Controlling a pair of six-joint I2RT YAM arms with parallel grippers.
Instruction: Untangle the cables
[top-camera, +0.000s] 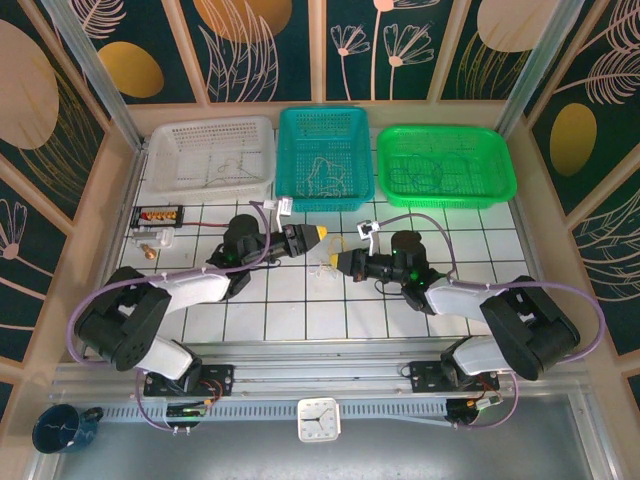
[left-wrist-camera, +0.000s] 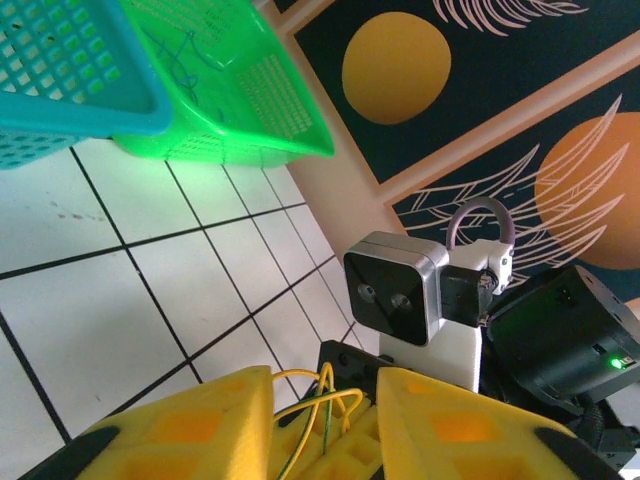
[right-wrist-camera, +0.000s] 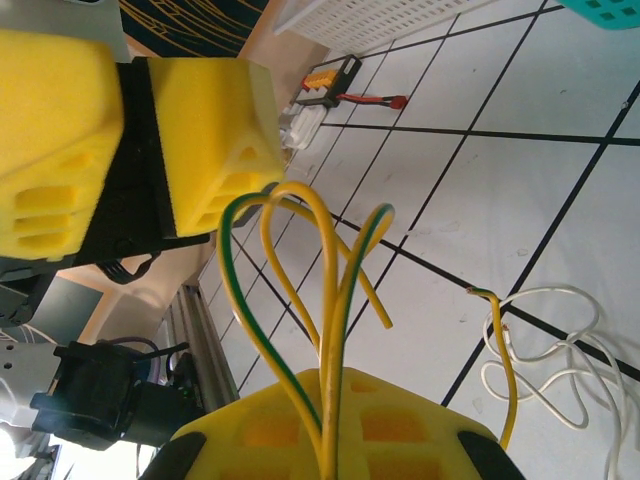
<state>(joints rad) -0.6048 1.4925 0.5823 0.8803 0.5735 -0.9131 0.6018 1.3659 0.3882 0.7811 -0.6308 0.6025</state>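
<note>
Yellow-and-green cables (right-wrist-camera: 331, 300) rise in loops from the right claw (right-wrist-camera: 330, 400), which is clamped tight on them above the tiled surface (right-wrist-camera: 520, 180). The left claw (left-wrist-camera: 325, 400) has its pads partly apart with the loops beyond their tips; it does not pinch them. A white strand (right-wrist-camera: 585, 345) lies on the tiles, cut off at the frame edge.

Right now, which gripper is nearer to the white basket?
Left. The left gripper is just off the near right corner of the white basket; the right gripper, shut on the cables, is farther right and farther from it.
</note>
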